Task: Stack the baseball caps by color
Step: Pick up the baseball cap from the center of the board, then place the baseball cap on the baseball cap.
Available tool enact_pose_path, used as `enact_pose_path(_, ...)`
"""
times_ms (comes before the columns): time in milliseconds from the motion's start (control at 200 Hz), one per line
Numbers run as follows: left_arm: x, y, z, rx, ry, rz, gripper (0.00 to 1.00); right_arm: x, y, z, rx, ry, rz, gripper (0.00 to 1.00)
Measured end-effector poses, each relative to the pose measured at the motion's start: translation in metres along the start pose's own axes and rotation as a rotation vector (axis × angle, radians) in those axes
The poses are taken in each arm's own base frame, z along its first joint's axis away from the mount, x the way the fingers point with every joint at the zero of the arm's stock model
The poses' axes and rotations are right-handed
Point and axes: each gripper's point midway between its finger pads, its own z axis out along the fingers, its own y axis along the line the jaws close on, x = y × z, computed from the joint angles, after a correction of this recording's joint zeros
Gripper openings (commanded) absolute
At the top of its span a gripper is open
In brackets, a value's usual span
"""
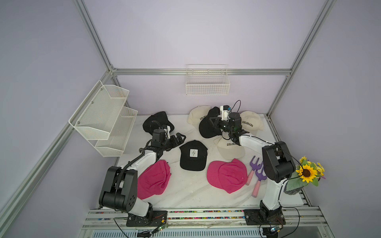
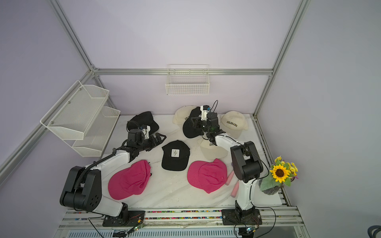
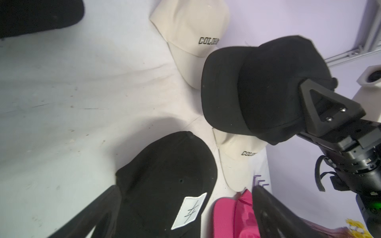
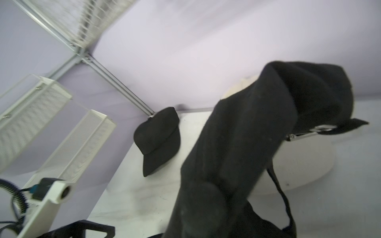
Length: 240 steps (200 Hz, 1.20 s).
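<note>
Black caps (image 1: 193,162) (image 1: 159,118) (image 1: 206,129) x3, one pinched in R claw (image 1: 212,121), cream (image 1: 199,116) (image 1: 250,121) (image 1: 231,152) x3, pink (image 1: 154,179) (image 1: 226,175) x2, L claw (image 1: 181,138) spread

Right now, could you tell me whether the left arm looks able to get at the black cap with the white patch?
Probably yes. The left tool hangs open just beside the black patch cap, which lies uncovered, with nothing between them.

Lavender walls (image 1: 185,31), aluminium frame (image 1: 154,72); a wire basket (image 1: 207,87) and 2-tier mesh shelf (image 1: 103,117) hang above white tabletop (image 1: 185,191).
</note>
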Motion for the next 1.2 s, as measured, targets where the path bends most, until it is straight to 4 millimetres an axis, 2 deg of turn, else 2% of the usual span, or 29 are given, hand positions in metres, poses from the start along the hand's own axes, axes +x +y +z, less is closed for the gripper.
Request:
enact_pose_path(75,-0.002,-0.011,-0.001,0.06,0.005,-0.001,1.0,-0.027,0.032,-0.018,-0.084,-0.055,-0.057,0.0)
enact_pose_path(160,-0.007,-0.029,-0.004,0.151,0.008,0.004,1.0,-0.046,0.061,-0.038,-0.173,-0.098,-0.106,0.0)
enact_pose_path(230,-0.012,-0.046,-0.008,0.24,0.004,0.011,1.0,-0.05,0.082,-0.052,-0.252,-0.106,-0.135,0.0)
enact_pose_path(310,-0.018,-0.067,-0.015,0.339,-0.007,0.028,1.0,-0.045,0.099,-0.063,-0.338,-0.084,-0.148,0.0)
enact_pose_path(446,-0.018,-0.09,-0.027,0.46,-0.014,0.065,1.0,-0.025,0.111,-0.073,-0.428,-0.019,-0.138,0.0)
enact_pose_path(661,-0.018,-0.11,-0.038,0.564,-0.01,0.094,1.0,0.001,0.12,-0.091,-0.514,0.059,-0.093,0.0)
enact_pose_path(941,-0.007,-0.116,-0.036,0.598,0.014,0.083,1.0,0.0,0.141,-0.109,-0.615,0.053,-0.087,0.0)
enact_pose_path(1006,-0.002,-0.113,-0.033,0.591,0.025,0.068,0.93,-0.002,0.144,-0.112,-0.629,0.046,-0.086,0.0)
enact_pose_path(1141,0.007,-0.119,-0.029,0.624,0.053,0.058,0.87,-0.006,0.151,-0.117,-0.66,0.036,-0.086,0.0)
enact_pose_path(1201,0.015,-0.125,-0.027,0.643,0.072,0.069,0.72,-0.006,0.153,-0.118,-0.668,0.039,-0.081,0.0)
